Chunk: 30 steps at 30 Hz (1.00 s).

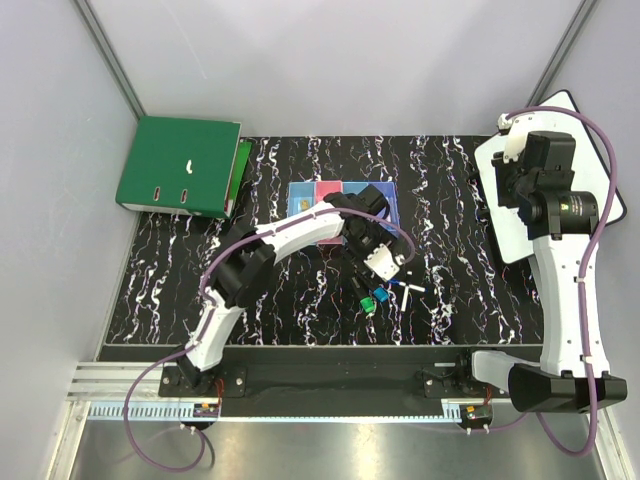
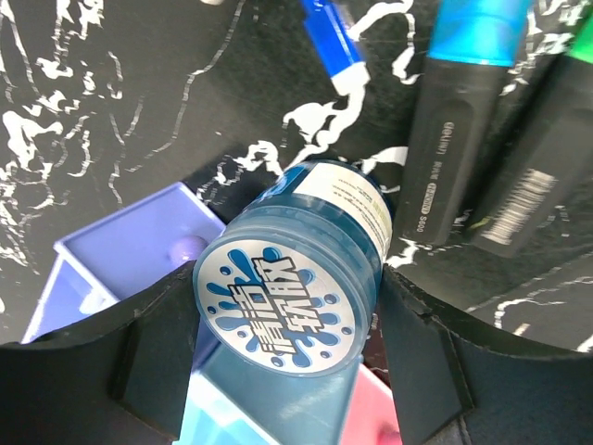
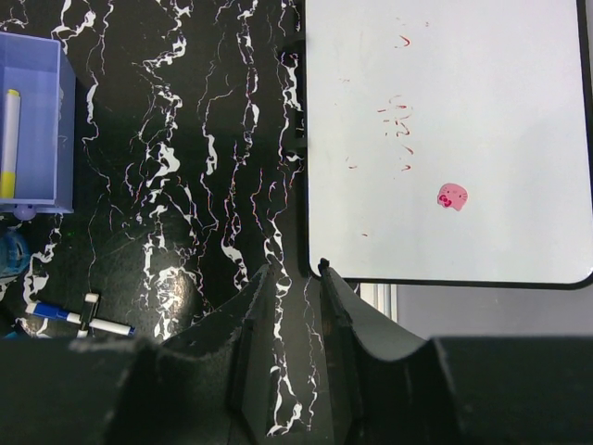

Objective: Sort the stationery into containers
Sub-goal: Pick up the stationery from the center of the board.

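The round blue translucent plastic jar is smooth and glossy, its top a shiny printed silver-and-blue label. Beside the jar, short black markers (image 2: 445, 158) have matt plastic barrels — their blue and green caps shinier. Around the jar, the black white-veined tabletop (image 2: 120, 111) looks smooth. The purple-blue translucent plastic bin (image 2: 139, 250) next to the jar looks frosted; the black-rimmed white board (image 3: 445, 111), well apart from it, smooth.

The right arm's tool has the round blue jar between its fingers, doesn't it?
Not the right arm's. It is the left arm's tool that has the round blue jar between its fingers, as the left wrist view shows. The right arm's tool has nothing between its fingers.
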Each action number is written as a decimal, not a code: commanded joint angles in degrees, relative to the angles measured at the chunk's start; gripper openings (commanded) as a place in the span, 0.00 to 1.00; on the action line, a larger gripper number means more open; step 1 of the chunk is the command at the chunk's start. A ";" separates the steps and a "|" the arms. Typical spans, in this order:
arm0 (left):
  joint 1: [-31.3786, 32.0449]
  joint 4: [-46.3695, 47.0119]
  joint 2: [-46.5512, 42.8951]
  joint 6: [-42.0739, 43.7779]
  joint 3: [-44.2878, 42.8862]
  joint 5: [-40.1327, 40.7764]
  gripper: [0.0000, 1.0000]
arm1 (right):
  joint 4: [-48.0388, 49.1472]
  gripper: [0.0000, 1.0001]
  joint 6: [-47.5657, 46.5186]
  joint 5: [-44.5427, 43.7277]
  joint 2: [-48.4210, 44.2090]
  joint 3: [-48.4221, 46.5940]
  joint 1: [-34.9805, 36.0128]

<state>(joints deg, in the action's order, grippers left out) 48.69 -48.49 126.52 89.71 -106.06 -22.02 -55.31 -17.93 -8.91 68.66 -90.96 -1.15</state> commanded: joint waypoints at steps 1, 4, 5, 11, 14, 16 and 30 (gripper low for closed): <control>0.18 -3.10 -4.08 -1.64 3.14 1.19 0.00 | 0.64 0.33 0.79 0.82 -1.69 -1.50 -0.08; 0.09 -3.02 -5.75 -3.31 3.14 1.72 0.00 | 0.47 0.34 0.97 1.08 -1.87 -1.42 -0.17; 0.09 -3.01 -6.19 -3.84 2.79 1.89 0.00 | 0.38 0.34 1.06 1.17 -1.87 -1.50 -0.17; -1.05 -3.10 -7.42 -7.44 -2.12 2.86 0.00 | 0.11 0.34 1.41 1.70 -2.04 -1.94 -0.17; -1.58 -3.10 -8.13 -9.81 -4.06 3.39 0.00 | 0.03 0.33 1.32 1.61 -2.39 -1.94 -0.17; -1.75 -3.02 -8.65 -11.83 -4.77 4.17 0.00 | 0.03 0.33 1.32 1.79 -2.57 -1.94 -0.17; -6.94 -3.36 -14.19 -25.72 -6.79 9.27 0.00 | 0.03 0.34 1.50 2.31 -3.01 -2.29 -0.17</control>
<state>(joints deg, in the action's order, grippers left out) 44.21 -53.54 117.84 68.55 -110.65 -15.05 -55.70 -17.23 -7.64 66.70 -91.09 -1.15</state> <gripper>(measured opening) 0.712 0.337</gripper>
